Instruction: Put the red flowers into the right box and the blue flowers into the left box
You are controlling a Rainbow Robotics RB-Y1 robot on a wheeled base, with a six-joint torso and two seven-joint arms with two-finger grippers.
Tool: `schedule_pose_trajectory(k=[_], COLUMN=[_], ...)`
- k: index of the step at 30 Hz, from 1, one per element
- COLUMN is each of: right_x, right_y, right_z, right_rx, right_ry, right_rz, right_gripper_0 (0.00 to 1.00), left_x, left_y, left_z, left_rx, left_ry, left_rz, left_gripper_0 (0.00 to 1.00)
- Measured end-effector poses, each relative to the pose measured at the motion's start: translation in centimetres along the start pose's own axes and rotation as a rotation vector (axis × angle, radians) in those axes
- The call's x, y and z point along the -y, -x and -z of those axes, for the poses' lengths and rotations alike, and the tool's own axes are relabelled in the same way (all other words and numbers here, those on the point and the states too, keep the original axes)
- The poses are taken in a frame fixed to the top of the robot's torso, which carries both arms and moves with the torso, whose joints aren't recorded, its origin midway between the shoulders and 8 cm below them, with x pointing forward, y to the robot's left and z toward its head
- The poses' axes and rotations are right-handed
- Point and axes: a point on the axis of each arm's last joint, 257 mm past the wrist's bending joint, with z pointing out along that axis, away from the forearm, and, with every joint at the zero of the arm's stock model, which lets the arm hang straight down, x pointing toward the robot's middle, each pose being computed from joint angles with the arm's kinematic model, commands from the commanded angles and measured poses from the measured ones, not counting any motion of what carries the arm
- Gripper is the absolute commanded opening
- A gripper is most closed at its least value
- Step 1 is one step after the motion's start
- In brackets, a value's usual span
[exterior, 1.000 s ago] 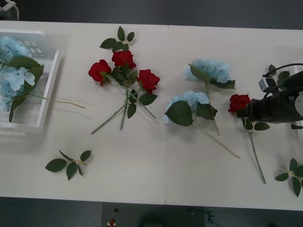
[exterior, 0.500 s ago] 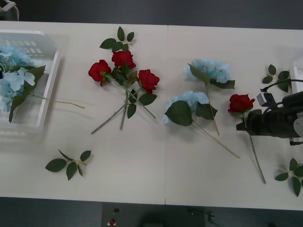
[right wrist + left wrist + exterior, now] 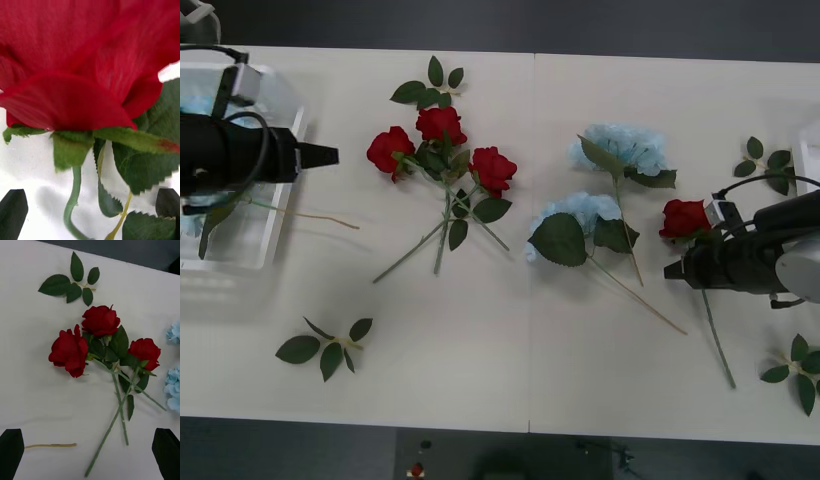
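Note:
Three red flowers [image 3: 440,145] lie crossed at the table's middle left, also close up in the left wrist view [image 3: 101,320]. A fourth red flower [image 3: 685,218] lies at the right; its bloom [image 3: 82,56] looms in the right wrist view. My right gripper [image 3: 673,270] stands open just below that bloom, its stem [image 3: 71,206] between the black fingers [image 3: 13,210]. Two blue flowers [image 3: 620,147] [image 3: 580,212] lie at centre right. My left gripper [image 3: 330,155] is open over the left box [image 3: 285,190], pointing toward the roses. The right box [image 3: 812,150] shows at the right edge.
Loose leaf sprigs lie at the back [image 3: 430,85], front left [image 3: 328,348], back right [image 3: 765,160] and front right [image 3: 800,370]. A thin stem [image 3: 315,216] and a leaf stick out of the left box, under the left arm.
My left arm has swung in over the left box, reaching toward the roses. My right gripper has slid a little leftward and nearer along the single rose's stem.

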Motion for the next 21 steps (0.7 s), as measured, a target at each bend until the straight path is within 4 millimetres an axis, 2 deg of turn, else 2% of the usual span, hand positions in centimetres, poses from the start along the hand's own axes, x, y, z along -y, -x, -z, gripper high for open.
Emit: schedule_pose_trajectory(k=[1, 2, 6, 12, 18, 21], right_x=[0.1, 0.2, 0.6, 0.8, 0.7, 0.7], right_y=[0.0, 0.1, 0.2, 0.3, 0.3, 0.4], right_z=[0.0, 0.0, 0.0, 0.0, 0.0, 0.0], right_rx=[0.002, 0.003, 0.006, 0.007, 0.008, 0.014], right_ry=[-0.003, -0.006, -0.014, -0.016, -0.015, -0.012], right_rz=[0.004, 0.007, 0.005, 0.004, 0.004, 0.004], right_gripper_0=[0.08, 0.00, 0.00, 0.00, 0.00, 0.00], left_x=[0.6, 0.9, 2.1, 4.5, 5.5, 5.0], left_y=[-0.8, -1.6, -3.8, -5.0, -3.2, -1.8], left_z=[-1.1, -2.2, -5.9, -9.9, -11.1, -11.1], left_rx=[-0.010, -0.022, -0.041, -0.039, -0.002, 0.046], left_ry=[-0.003, 0.007, 0.053, 0.133, 0.214, 0.271], left_rz=[0.037, 0.064, 0.092, 0.251, 0.281, 0.315], left_gripper_0=[1.00, 1.00, 1.00, 1.00, 1.00, 1.00])
